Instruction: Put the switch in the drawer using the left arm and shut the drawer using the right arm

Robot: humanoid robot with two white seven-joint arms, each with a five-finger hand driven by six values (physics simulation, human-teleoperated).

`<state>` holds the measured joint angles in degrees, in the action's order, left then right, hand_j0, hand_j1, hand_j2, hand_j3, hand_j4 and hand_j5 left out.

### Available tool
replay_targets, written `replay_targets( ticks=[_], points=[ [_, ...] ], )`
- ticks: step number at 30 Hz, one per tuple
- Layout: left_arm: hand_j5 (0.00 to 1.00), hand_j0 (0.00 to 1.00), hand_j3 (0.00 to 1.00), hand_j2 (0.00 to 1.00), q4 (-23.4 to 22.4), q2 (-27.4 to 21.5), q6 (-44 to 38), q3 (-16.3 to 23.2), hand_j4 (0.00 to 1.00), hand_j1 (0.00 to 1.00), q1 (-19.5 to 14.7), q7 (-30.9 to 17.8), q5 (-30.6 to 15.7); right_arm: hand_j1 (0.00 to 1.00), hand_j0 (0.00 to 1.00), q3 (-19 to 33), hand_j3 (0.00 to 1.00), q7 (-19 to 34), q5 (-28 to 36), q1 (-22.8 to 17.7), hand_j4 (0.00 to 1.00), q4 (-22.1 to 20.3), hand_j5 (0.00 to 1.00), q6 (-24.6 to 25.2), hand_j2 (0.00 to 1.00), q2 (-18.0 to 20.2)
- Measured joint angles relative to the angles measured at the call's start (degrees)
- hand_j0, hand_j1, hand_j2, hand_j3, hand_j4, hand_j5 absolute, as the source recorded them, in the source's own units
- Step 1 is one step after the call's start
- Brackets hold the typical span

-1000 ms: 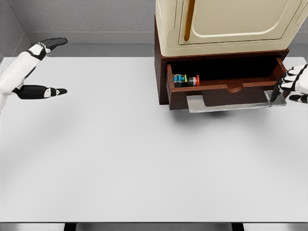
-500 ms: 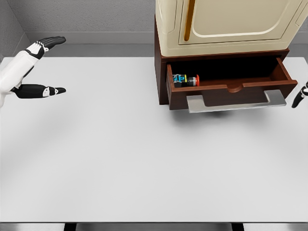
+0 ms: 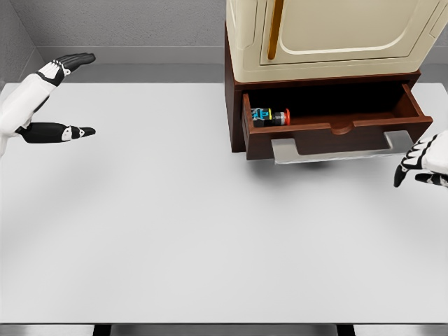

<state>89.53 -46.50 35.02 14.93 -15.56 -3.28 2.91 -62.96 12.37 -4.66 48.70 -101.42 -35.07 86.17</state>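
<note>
Small cylindrical switch (image 3: 270,116) lies inside open drawer (image 3: 336,133) — glossy dark wood.

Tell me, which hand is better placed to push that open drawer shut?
The right hand: it hangs just beside the drawer's metal handle. The left hand is far across the table, open, and the switch already lies inside.

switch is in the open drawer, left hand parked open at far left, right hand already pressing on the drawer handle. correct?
Not quite. The head view shows the right hand off the silver handle, hovering over the table just below the handle's right end, not touching it. The rest holds: the switch lies in the open drawer, and the left hand sits open at far left.
</note>
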Motion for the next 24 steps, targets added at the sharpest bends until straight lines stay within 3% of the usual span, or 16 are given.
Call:
replay_targets(
  ticks=[24],
  points=[
    [1.0, 1.0, 1.0, 1.0, 0.28, 0.07, 0.0, -0.15, 1.0, 1.0, 0.0, 0.0, 0.0, 0.49, 0.49, 0.66, 0.49, 0.19, -2.79, 0.61, 0.49, 0.21, 0.49, -0.01, 0.49, -8.71]
  ],
)
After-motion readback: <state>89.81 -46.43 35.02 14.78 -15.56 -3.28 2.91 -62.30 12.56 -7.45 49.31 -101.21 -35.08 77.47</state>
